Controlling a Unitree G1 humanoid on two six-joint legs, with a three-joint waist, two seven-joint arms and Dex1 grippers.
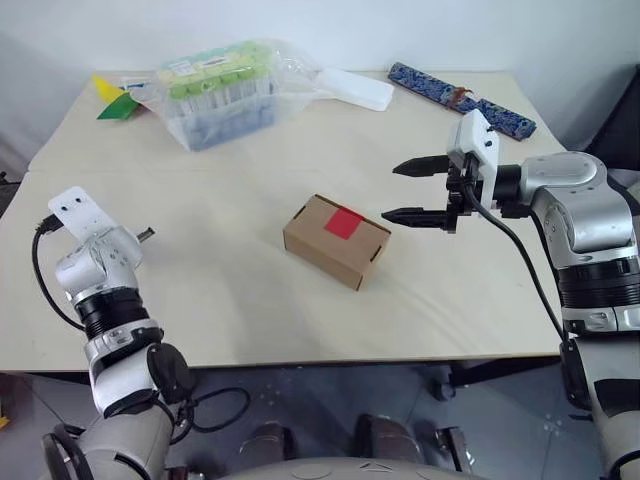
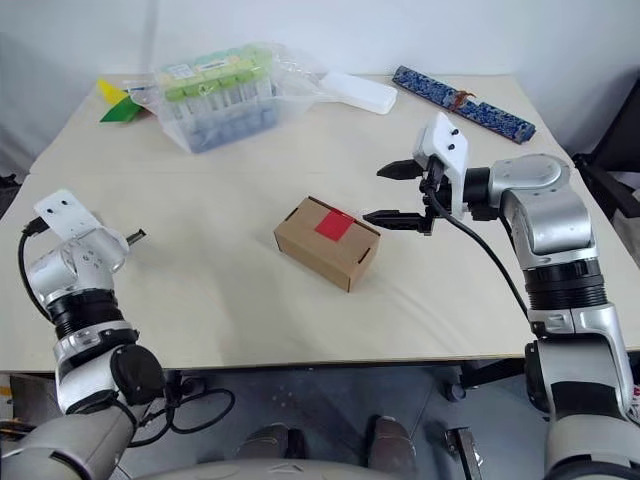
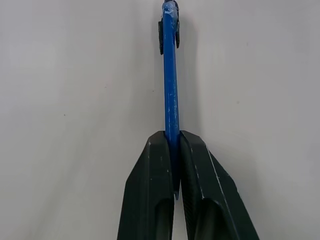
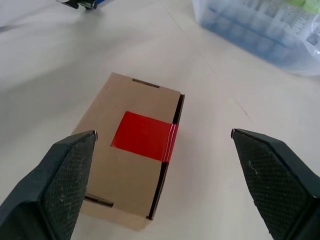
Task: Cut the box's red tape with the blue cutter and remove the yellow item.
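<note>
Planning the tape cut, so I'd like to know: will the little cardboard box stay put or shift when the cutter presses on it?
The box looks small and probably light, resting loose on the smooth table, so it may slide. Its flat, low shape makes tipping unlikely. The open right tool beside it could steady it.

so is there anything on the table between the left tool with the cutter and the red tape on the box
Nothing visible. The left tool is shut on the blue cutter, and bare table lies between it and the box with its red tape. The open right tool hovers on the box's far side.
</note>
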